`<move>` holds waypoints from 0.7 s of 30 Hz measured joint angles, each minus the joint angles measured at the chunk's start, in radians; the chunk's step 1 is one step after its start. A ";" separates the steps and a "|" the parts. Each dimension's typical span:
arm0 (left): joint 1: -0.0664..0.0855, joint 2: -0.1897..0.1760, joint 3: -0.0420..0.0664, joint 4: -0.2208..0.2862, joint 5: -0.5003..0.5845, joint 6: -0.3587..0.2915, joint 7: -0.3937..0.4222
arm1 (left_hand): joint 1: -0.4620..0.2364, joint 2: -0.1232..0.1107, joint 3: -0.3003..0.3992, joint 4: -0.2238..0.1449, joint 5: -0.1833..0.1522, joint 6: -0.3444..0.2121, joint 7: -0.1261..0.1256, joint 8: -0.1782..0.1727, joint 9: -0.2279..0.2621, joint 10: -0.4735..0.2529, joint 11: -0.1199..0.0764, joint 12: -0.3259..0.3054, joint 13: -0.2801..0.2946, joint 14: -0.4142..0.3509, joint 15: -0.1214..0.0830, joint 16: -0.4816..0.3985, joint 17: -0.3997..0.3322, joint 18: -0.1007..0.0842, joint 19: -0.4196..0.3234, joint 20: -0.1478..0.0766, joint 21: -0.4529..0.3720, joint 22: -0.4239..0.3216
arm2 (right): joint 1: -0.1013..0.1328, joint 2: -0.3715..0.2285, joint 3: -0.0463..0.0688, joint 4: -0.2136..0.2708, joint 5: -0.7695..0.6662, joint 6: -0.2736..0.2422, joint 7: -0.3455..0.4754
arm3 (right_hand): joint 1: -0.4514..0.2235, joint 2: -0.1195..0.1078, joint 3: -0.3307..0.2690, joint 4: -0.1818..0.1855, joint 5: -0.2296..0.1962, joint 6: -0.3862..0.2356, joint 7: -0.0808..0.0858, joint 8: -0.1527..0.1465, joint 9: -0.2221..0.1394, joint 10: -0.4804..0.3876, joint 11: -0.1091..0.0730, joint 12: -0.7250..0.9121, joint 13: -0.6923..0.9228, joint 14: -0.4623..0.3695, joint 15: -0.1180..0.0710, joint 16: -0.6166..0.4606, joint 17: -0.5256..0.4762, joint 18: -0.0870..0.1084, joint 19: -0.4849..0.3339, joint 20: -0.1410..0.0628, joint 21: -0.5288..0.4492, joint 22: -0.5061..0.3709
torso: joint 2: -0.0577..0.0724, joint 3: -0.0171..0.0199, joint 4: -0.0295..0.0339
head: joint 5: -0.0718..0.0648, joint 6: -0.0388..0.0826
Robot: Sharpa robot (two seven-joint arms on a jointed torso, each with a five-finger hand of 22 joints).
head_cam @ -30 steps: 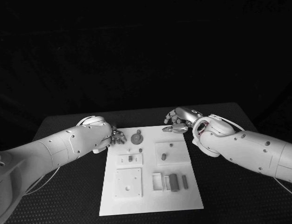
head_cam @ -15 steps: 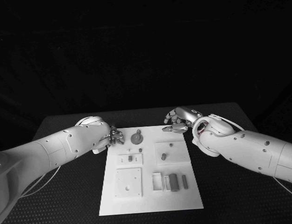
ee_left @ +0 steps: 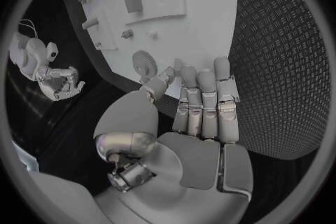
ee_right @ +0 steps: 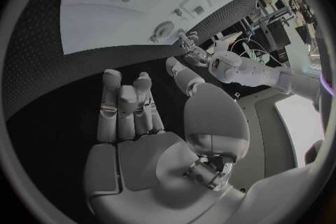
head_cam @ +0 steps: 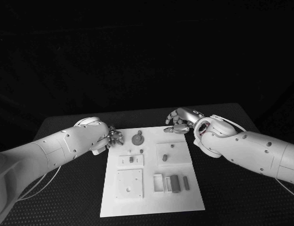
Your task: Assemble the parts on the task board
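Hands first, both mine to steer: left hand hovers at the far-left corner of the task board, fingers loosely curled, holding nothing in the left wrist view; right hand hovers off the far-right corner, fingers apart, likewise unladen.

Surface: black, textured, carrying one item.

Task board: white plate, lengthwise before me, between the two hands, flat on the surface.

Parts, largest down:
- Raised square block, near-left of the board, a small hole in it.
- Group of upright bars, near-right, standing close together.
- Round disc, far end, just beside my left fingertips, apparently not touched.
- Short peg on the middle-right panel.
- Small piece on the middle-left panel.

Step in hand, as I judge it: approach to the disc, with no part picked up yet; assembly looks barely started. Next move calls for lowering my left hand onto the disc and pinching its edge cleanly, keeping the right hand clear until a seat is chosen.
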 measured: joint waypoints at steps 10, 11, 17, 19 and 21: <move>0.001 -0.061 0.006 0.087 0.045 -0.023 0.001 | 0.005 -0.005 0.000 0.000 0.000 0.009 -0.002 0.006 0.007 0.005 -0.005 0.004 -0.001 0.005 -0.002 0.004 -0.003 0.000 0.003 -0.003 0.000 0.000 | 0.000 -0.006 0.000 0.000 0.000 0.000 0.000 | 0.000 0.000 0.003 0.003 0.000 0.001 -0.001 0.000 0.000 0.000 0.000 0.000 0.000 0.000 0.000 0.000 0.000 0.000 0.000 0.000 0.000 0.000 | -0.002 0.0010 0.0003 | 0.003 0.000; 0.001 -0.071 0.007 0.103 0.048 -0.027 0.000 | 0.005 -0.005 0.000 0.000 0.000 0.009 -0.003 0.007 0.008 0.007 -0.007 0.004 -0.002 0.007 -0.004 0.004 -0.003 0.000 0.003 -0.003 0.000 0.000 | 0.000 -0.007 0.000 0.000 0.000 0.000 0.000 | 0.000 0.000 0.003 0.003 0.000 0.001 -0.001 0.000 0.000 0.000 0.000 0.000 0.000 0.000 0.000 0.000 0.000 0.000 0.000 0.000 0.000 0.000 | -0.002 0.0010 0.0006 | 0.003 0.000; 0.010 -0.144 0.014 0.237 0.070 -0.064 -0.012 | 0.008 -0.008 0.000 0.000 0.025 0.022 -0.008 0.017 0.008 0.014 -0.010 0.004 -0.007 0.015 -0.004 0.004 -0.008 0.000 0.010 -0.003 0.000 0.000 | 0.000 -0.010 0.000 0.000 0.001 0.000 -0.001 | 0.000 0.000 0.003 0.003 0.000 0.001 -0.001 0.000 0.000 0.000 0.000 0.000 -0.001 0.000 0.000 0.000 0.000 0.000 0.000 0.000 0.000 0.000 | -0.003 0.0008 0.0028 | 0.007 0.001; 0.013 -0.167 0.015 0.280 0.074 -0.077 -0.018 | 0.009 -0.009 0.000 0.000 0.042 0.022 -0.008 0.018 0.009 0.015 -0.011 0.004 -0.009 0.016 -0.005 0.004 -0.011 0.000 0.012 -0.004 0.002 0.000 | 0.000 -0.011 0.000 -0.001 0.001 0.000 -0.001 | 0.000 0.000 0.003 0.003 0.000 0.001 -0.001 0.000 0.000 0.000 0.000 0.000 -0.001 0.000 0.000 0.000 0.000 0.000 0.000 0.000 0.000 0.000 | -0.003 0.0008 0.0034 | 0.007 0.001; 0.015 -0.194 0.015 0.326 0.079 -0.093 -0.025 | 0.009 -0.009 -0.001 -0.001 0.053 0.022 -0.008 0.018 0.009 0.017 -0.010 0.004 -0.009 0.019 -0.007 0.004 -0.012 0.000 0.014 -0.007 0.005 0.000 | 0.000 -0.012 0.000 -0.004 0.001 0.000 -0.001 | 0.000 0.000 0.003 0.003 0.000 0.001 -0.001 0.000 0.000 0.000 0.000 0.000 -0.001 0.000 0.000 0.000 0.000 0.000 0.000 0.000 0.000 0.000 | -0.004 0.0008 0.0043 | 0.008 0.001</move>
